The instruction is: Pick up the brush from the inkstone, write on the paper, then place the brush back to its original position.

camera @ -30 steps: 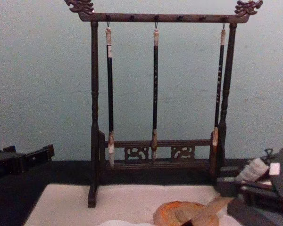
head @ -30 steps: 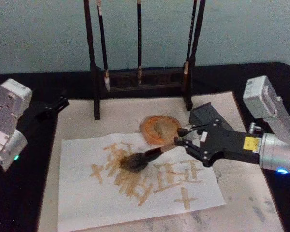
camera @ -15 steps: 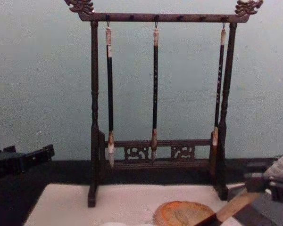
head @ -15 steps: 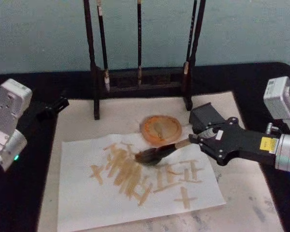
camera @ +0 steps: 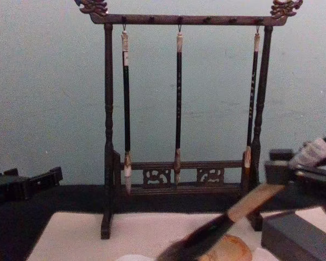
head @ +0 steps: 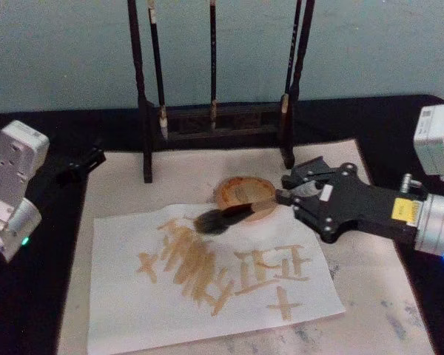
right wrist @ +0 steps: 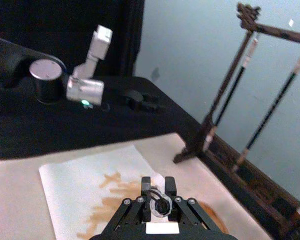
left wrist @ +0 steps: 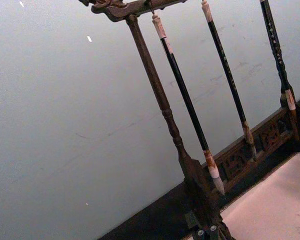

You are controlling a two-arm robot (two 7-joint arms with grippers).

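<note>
Left tool (head: 80, 164): parked over the dark counter (head: 37, 303), left of the mat; it is spread wide.

Paper (head: 133, 310): flat on the mat, covered with tan strokes (head: 200, 266), so the writing looks done.

Brush (head: 237, 211): held nearly level, head lower than handle. The bristles hang at the paper's far edge, just left of the inkstone (head: 240, 191), and the ferrule lies across the dish's near rim.

Right tool (head: 280, 198): reaches in from the right, pinching the end of the tan handle just right of the inkstone.

Step in hand, as judged: returning the brush. The pinch should hold while the head is carried clear of the paper and centred over the dish. The brush should then be lowered until the rim bears it, and only then released. The rack (head: 288, 111) behind needs clearance.

Change from half a second earlier: the brush head has left the strokes and moved back toward the inkstone. The right tool has shifted toward the rack.
</note>
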